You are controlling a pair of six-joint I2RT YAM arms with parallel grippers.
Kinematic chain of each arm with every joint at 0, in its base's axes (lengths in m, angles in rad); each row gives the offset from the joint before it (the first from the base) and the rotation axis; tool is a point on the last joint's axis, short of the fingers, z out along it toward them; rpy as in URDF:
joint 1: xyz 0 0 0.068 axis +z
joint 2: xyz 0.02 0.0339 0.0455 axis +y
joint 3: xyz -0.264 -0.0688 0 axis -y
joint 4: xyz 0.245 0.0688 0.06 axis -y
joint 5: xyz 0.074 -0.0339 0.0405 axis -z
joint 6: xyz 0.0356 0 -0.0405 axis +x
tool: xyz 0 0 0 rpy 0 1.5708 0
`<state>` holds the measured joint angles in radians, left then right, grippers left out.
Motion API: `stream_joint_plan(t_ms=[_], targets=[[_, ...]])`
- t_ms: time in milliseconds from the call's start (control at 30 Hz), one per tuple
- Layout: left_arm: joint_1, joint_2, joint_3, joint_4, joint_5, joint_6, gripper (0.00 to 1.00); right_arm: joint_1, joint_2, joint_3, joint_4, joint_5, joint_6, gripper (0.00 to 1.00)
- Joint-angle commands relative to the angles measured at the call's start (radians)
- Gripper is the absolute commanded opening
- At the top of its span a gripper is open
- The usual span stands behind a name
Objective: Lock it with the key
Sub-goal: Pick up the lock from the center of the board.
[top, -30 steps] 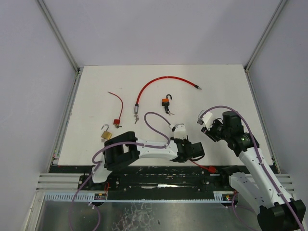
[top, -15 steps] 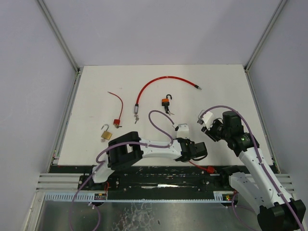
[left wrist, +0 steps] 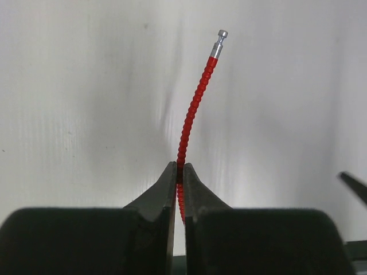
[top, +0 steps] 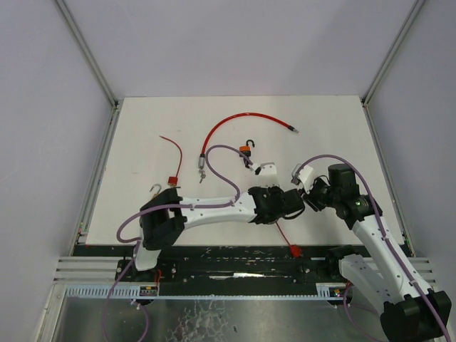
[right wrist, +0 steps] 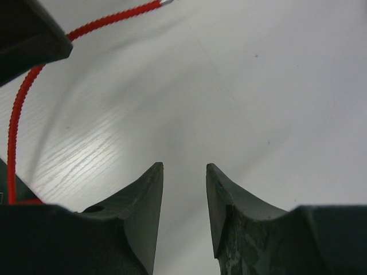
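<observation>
My left gripper (left wrist: 179, 166) is shut on a thin red cable (left wrist: 195, 103), which rises past the fingertips to a metal end pin (left wrist: 222, 34). In the top view the left gripper (top: 298, 202) sits just left of my right gripper (top: 312, 198). The cable trails down to its small red lock body (top: 293, 251) at the table's near edge. My right gripper (right wrist: 184, 166) stands open with nothing between its fingers, and the red cable (right wrist: 86, 27) crosses its upper left. Small keys (top: 251, 163) lie by the orange padlock (top: 246, 149).
A long red cable lock (top: 235, 120) curves across the back of the table. A second small red lock (top: 173, 182) with a thin cable and a brass padlock (top: 155, 189) lie at the left, by the left arm's elbow. Purple arm cables loop above both wrists.
My left gripper closed on the red cable and the arm reached up and toward the back of the table. The red lock body slid left along the near edge. The right arm barely moved.
</observation>
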<state>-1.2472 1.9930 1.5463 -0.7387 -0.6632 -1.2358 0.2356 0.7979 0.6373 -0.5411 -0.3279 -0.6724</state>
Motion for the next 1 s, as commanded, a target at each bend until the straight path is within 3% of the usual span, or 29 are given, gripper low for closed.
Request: stream_joint_plan(t_ms=[0, 200, 533, 700, 867, 967], targets=[[0.044, -0.089, 0.030, 0.012, -0.080, 0.078, 0.00, -0.005, 0.014, 0.059, -0.023, -0.106, 0.012, 0.42], [0.091, -0.130, 0.012, 0.085, -0.067, 0.190, 0.00, -0.005, 0.027, 0.081, -0.055, -0.223, 0.012, 0.43], [0.118, -0.228, -0.041, 0.236, -0.048, 0.343, 0.00, -0.004, 0.043, 0.137, -0.112, -0.553, -0.030, 0.46], [0.129, -0.281, -0.087, 0.321, -0.013, 0.385, 0.00, -0.005, 0.076, 0.150, -0.090, -0.664, -0.047, 0.54], [0.131, -0.331, -0.174, 0.493, 0.075, 0.444, 0.00, -0.005, 0.123, 0.152, -0.062, -0.734, -0.071, 0.60], [0.140, -0.374, -0.264, 0.646, 0.164, 0.489, 0.00, -0.005, 0.137, 0.132, 0.042, -0.738, -0.001, 0.61]])
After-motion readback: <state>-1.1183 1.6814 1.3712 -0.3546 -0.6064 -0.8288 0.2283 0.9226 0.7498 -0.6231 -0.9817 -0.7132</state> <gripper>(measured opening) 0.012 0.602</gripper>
